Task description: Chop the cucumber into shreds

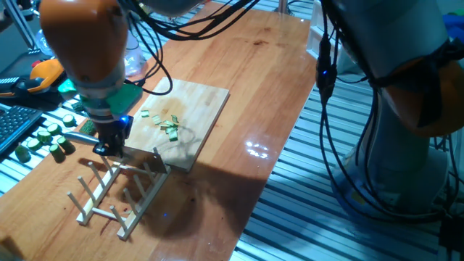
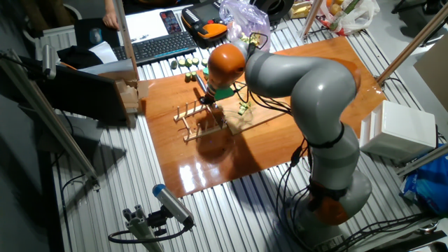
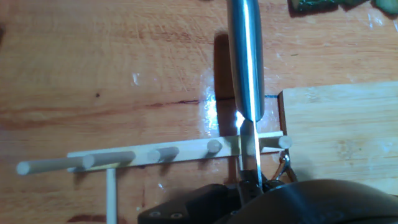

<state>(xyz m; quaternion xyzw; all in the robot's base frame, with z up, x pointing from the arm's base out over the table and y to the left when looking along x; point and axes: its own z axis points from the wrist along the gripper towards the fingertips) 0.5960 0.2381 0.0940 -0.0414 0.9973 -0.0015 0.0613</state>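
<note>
Glossy wood table (image 1: 246, 87), matt wood board (image 1: 199, 109), shiny metal knife (image 3: 245, 62).

No text, label, brand, number or sign can be read in any of the three views. The keyboard (image 2: 155, 45) in the other fixed view has keys, but their legends are too small to make out. The dark phone-like device (image 2: 169, 22) beside it shows a screen with colours, nothing legible. The orange-and-black tool (image 2: 208, 31) near it bears no readable marking. The arm's grey and orange housing (image 2: 316, 84) shows no visible logo. In the hand view the knife blade (image 3: 246, 59) carries no readable stamp.
</note>
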